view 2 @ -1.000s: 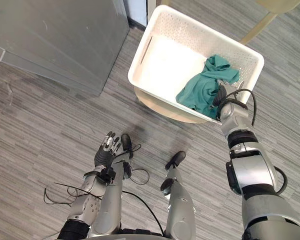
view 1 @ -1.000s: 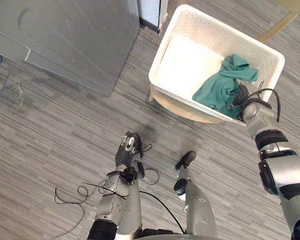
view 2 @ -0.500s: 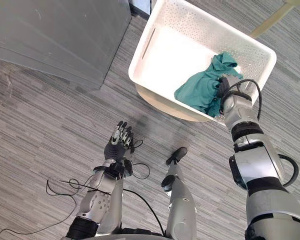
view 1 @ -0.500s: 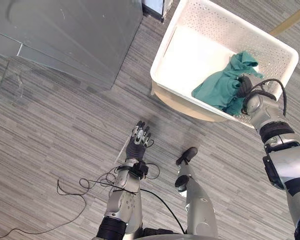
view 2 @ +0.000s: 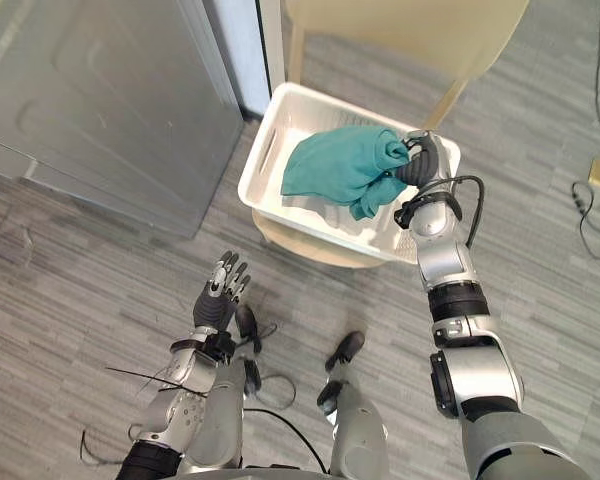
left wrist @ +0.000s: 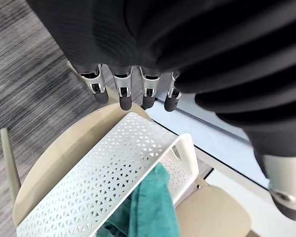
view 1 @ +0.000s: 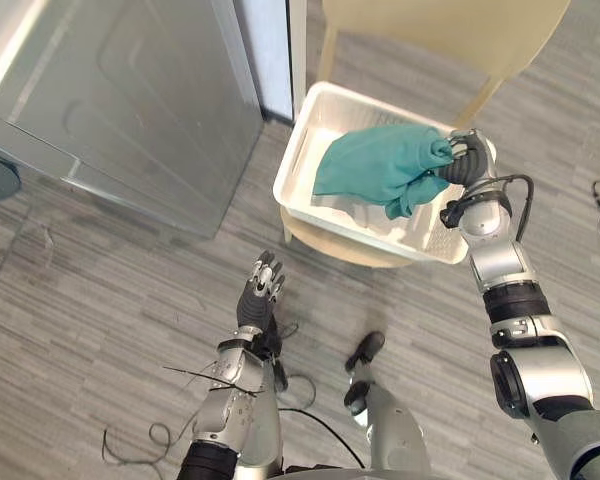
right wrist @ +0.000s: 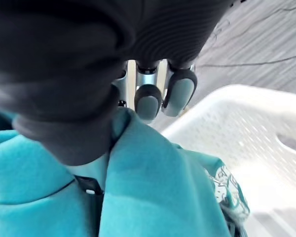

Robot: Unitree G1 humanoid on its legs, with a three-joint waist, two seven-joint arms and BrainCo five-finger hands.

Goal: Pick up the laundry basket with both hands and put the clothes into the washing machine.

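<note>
While the white laundry basket (view 2: 263, 140) is resting on a beige stool (view 1: 325, 243), the robot's right hand (view 1: 467, 160) is lifting a teal garment (view 1: 375, 165) up out of it. A second ago that garment was lying bunched in the basket's near right corner, with the hand just reaching into it. Now it is hanging from the hand above the basket, draping across the opening and clear of the basket floor. The right wrist view is showing the fingers (right wrist: 148, 101) curling tightly into the teal cloth, with the thumb pressing against it from the other side.

The whole scene is also sitting differently in the head views than before, which means the camera has moved. The basket appears to be staying on its stool.

The left hand (view 1: 257, 300) is hovering low over the grey wood floor (view 1: 80, 330), well apart from the basket. Its fingers (left wrist: 121, 91) are straight and relaxed, and it is holding nothing.

The grey washing machine (view 1: 120, 100) is standing to the left of the basket, just beside it. Its door opening is not showing, so I cannot tell whether it is open.

Judging from this, the robot is moving the clothes by hand, not carrying the basket with both hands. The grip looks secure, and the garment likely needs swinging left toward the machine next.
</note>
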